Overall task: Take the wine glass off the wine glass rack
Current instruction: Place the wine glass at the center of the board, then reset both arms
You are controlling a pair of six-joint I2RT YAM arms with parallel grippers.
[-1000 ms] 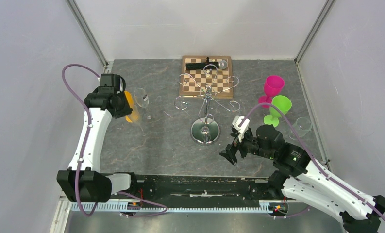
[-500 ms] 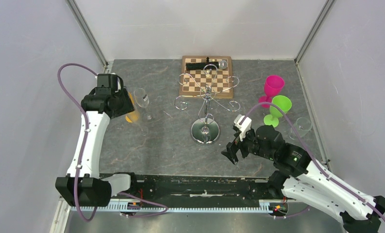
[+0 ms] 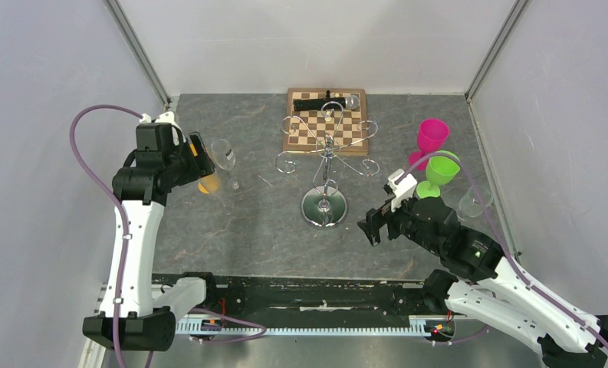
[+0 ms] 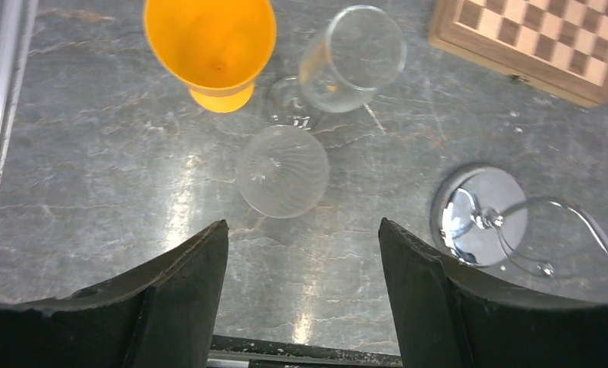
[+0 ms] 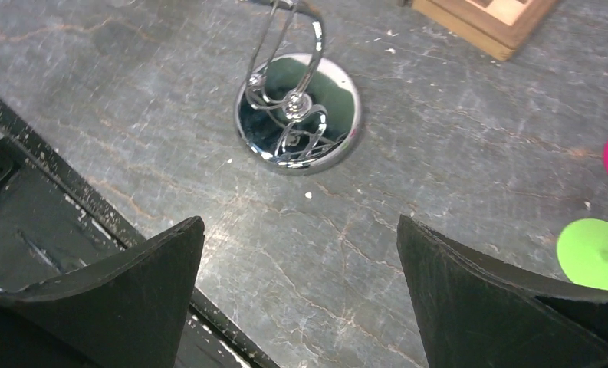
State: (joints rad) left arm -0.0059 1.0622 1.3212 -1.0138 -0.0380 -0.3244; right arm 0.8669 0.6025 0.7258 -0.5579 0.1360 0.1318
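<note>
The silver wire wine glass rack (image 3: 325,163) stands mid-table on its round mirrored base (image 3: 324,207). A black microphone with a silver head shows behind the rack's back arms, on the chessboard. My left gripper (image 3: 198,156) is open and empty, high over an orange cup (image 4: 210,42) and a clear wine glass (image 4: 352,57) standing at the left. My right gripper (image 3: 371,228) is open and empty, in front and to the right of the rack base (image 5: 298,113). In the left wrist view the base (image 4: 481,216) lies to the right.
A wooden chessboard (image 3: 326,119) lies behind the rack. Pink (image 3: 432,135), green (image 3: 442,167) and clear (image 3: 473,201) glasses stand at the right. A second clear glass (image 4: 282,170) stands by the orange cup. Grey walls close in both sides; a black rail runs along the near edge.
My left arm has pulled up, away from the orange cup and clear glass. My right gripper has moved up and a little right.
</note>
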